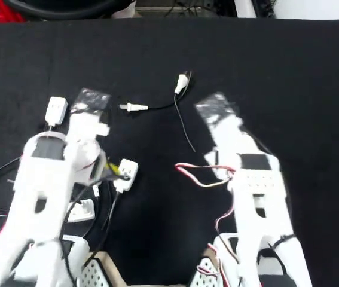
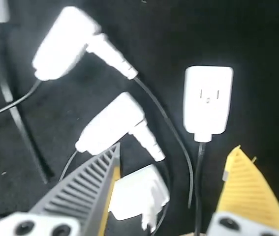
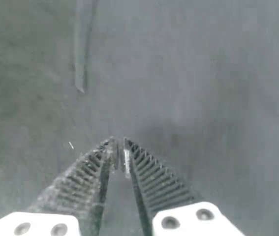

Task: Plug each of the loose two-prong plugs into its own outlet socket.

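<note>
Plugs lie loose on the black desk (image 1: 289, 60): 1 plug (image 1: 133, 107) near another plug (image 1: 182, 82), each trailing thin black cable (image 1: 184, 128). My left claw (image 2: 176, 147) is released, spread wide, near a white outlet socket (image 2: 208, 98) lying face up. 3 other white corded pieces (image 2: 112, 123) lie beside it. My right claw (image 3: 119, 143) is clenched, tips together, above the desk.

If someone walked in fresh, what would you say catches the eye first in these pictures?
First, the white plugs and a two-slot outlet socket lying close together on the black table, below the open left gripper. Then the thin black cable near the middle of the table in the high view, and the right gripper, shut over bare table.
</note>
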Action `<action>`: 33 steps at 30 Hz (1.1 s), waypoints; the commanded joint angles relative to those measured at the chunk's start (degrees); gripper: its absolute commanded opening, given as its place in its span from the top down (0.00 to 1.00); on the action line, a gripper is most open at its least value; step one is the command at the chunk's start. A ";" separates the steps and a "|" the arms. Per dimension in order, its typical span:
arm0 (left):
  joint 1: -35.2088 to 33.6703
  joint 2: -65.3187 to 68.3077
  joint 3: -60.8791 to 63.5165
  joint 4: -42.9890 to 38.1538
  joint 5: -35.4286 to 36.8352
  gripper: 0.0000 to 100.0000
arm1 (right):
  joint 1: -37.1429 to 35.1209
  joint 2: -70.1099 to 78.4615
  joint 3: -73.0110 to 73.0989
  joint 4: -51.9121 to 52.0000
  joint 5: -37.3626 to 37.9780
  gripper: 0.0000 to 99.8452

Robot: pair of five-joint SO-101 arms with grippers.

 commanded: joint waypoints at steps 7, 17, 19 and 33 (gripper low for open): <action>-7.43 -41.05 23.60 0.88 -6.24 0.67 | -12.75 15.87 -17.63 -10.37 8.44 0.90; -11.91 -51.60 35.47 -2.46 -8.97 0.67 | -11.60 46.64 -37.14 -15.12 -6.42 0.89; -12.18 -52.13 38.11 -4.22 -8.97 0.67 | -12.13 47.08 -38.20 -13.19 -7.12 0.89; -13.14 -61.89 50.33 -6.86 -12.92 0.67 | -14.33 52.70 -42.86 -4.66 -7.30 0.89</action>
